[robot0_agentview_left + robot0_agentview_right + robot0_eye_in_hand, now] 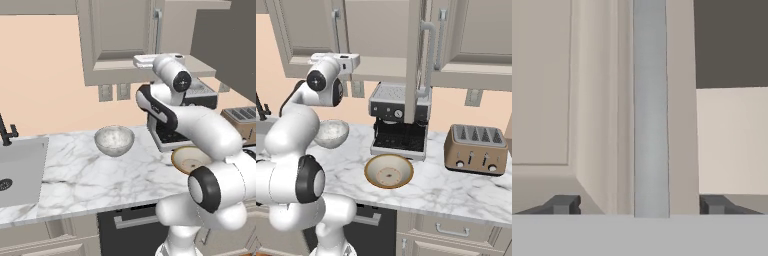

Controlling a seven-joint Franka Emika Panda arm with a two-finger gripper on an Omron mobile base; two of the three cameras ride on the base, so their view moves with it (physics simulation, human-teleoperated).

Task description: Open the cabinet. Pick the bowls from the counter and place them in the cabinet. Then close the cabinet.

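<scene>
Cabinet handle between gripper fingertips

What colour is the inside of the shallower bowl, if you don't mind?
Cream inside the shallower bowl, with a brown rim; right base view shows it best.

White rounded arm — dark joints; glossy shell

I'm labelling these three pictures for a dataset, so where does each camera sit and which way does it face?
Left base view: behind the arm to its left, facing the counter, marbled bowl and cabinet; arm at right.
Right base view: behind to its right, facing the tan bowl, coffee machine and toaster; arm at left.
Hand view: on the hand, facing the door handle between the claw tips.
Both base views share both bowls.
</scene>
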